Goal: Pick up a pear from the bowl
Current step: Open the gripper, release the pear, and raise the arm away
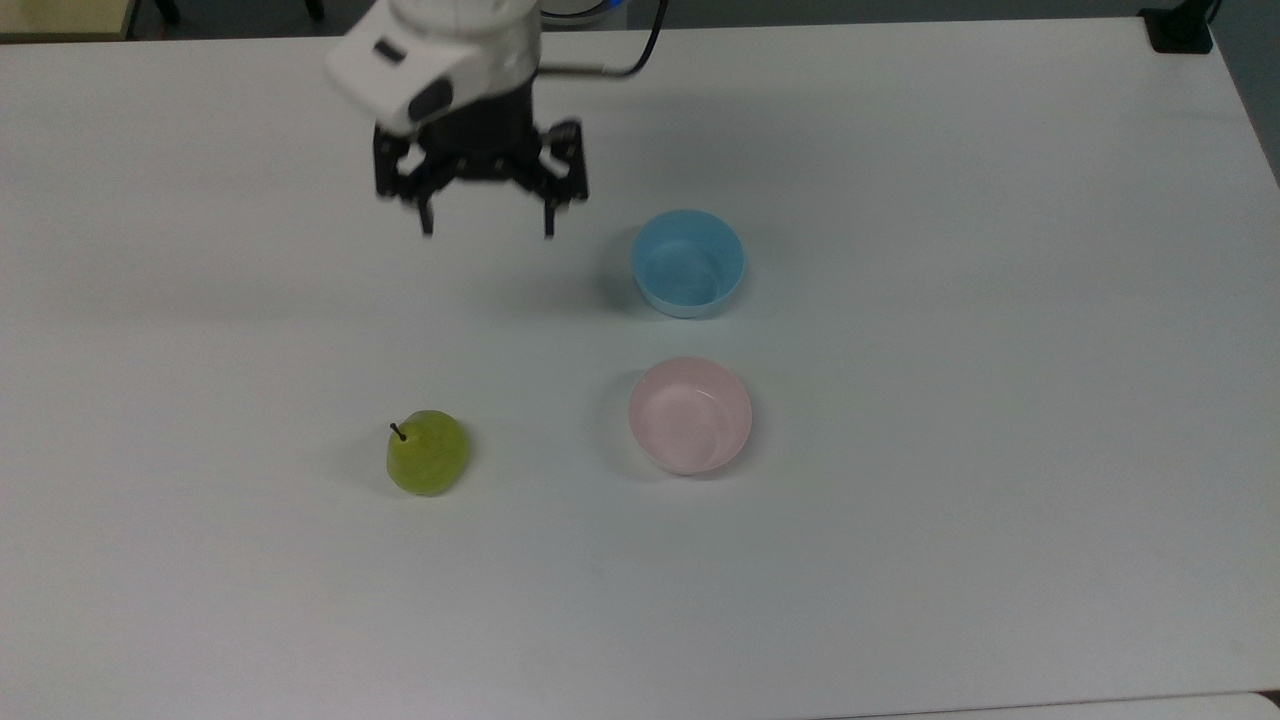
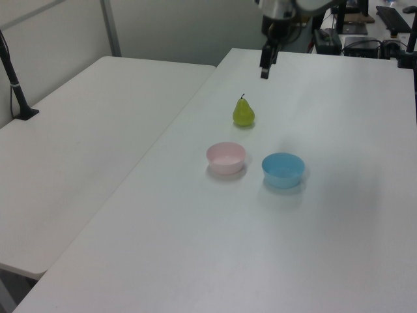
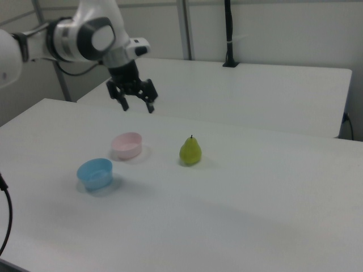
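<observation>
A yellow-green pear point(image 1: 428, 453) point(image 2: 244, 113) point(image 3: 190, 151) with a dark stem stands upright on the white table, outside any bowl. The pale pink bowl point(image 1: 690, 415) point(image 2: 226, 158) point(image 3: 126, 145) sits empty to the pear's right in the top view. My gripper point(image 1: 487, 225) point(image 2: 264, 72) point(image 3: 138, 106) hangs open and empty high above the table, far from the pear, toward the top view's upper edge.
A light blue bowl point(image 1: 688, 263) point(image 2: 283, 169) point(image 3: 95, 173) stands empty beside the pink one. A second white table point(image 2: 78, 124) lies beyond a gap at the left view's left. A black clamp post point(image 3: 229, 34) rises from the far table.
</observation>
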You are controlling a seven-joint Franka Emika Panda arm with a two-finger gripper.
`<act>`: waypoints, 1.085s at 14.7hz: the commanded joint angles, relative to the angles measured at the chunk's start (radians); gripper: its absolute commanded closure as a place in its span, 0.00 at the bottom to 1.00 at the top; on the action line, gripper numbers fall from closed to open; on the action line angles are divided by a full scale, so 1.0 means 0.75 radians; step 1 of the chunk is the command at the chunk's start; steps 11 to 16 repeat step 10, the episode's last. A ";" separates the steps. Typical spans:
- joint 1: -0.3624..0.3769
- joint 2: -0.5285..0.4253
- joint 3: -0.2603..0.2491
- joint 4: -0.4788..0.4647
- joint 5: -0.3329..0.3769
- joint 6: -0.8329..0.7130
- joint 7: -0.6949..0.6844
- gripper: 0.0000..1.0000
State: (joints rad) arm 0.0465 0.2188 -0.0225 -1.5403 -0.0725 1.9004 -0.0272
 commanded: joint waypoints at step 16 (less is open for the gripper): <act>0.079 -0.271 -0.013 -0.096 0.000 -0.374 0.141 0.00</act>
